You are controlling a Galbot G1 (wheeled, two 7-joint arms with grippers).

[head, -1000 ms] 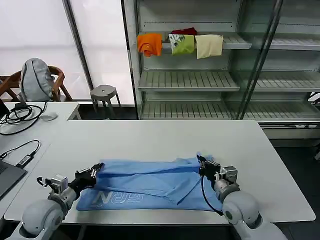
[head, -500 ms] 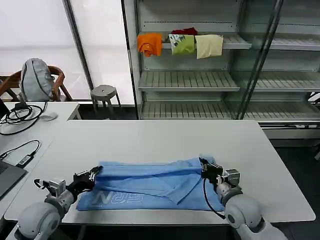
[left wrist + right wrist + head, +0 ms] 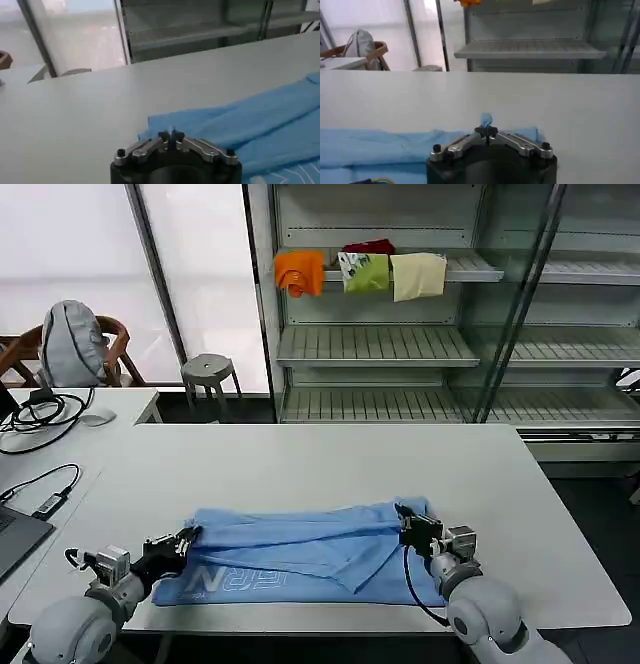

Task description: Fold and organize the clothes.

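Mid-fold: left pincer and right pincer each grasp the T-shirt edge, low over the bench. Next, I'd judge, lay it flat and let go together.

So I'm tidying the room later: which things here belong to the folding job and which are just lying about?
Job: blue T-shirt, left tool and right tool each pinching an end.
Lying about: shelf clothes, backpack, stool, cables.

The white table carries the light blue T-shirt, stretched flat between both pincers.
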